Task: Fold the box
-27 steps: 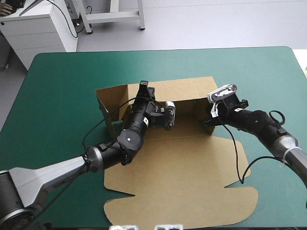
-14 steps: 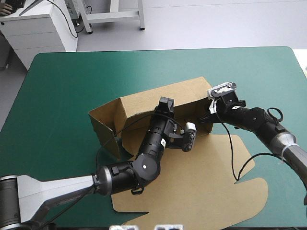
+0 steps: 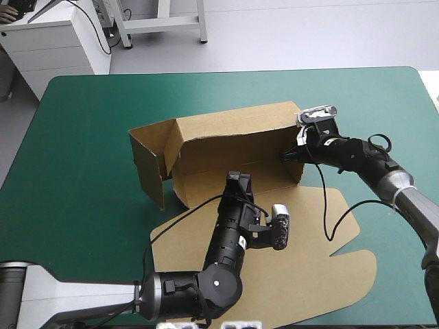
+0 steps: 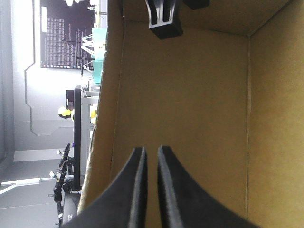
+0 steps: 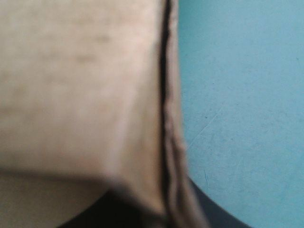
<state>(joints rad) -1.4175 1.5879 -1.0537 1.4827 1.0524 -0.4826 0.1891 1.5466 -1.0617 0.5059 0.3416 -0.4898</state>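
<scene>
The brown box (image 3: 233,137) stands mid-table with its long back wall raised, the left end flap swung outward, and the lid (image 3: 302,260) flat toward the front. My right gripper (image 3: 291,156) is shut on the box's right end wall; in the right wrist view the wall's edge (image 5: 164,95) runs between the black fingers of my right gripper (image 5: 164,211). My left gripper (image 3: 234,179) hovers at the open front, pointing into the box. Seen from the left wrist, my left gripper (image 4: 151,152) is nearly shut, holding nothing, with the box floor (image 4: 190,95) ahead and the other gripper's finger (image 4: 164,26) at the far wall.
Teal-green cover (image 3: 82,151) lies bare left of the box and beyond it (image 3: 226,86). The lid's lobed flaps reach toward the table's front right. The right arm's cable hangs across the lid's right part.
My left gripper drew back from the back wall toward the table's front. The box slid and turned slightly, and its walls stand more upright. The right gripper closed on the right end wall.
</scene>
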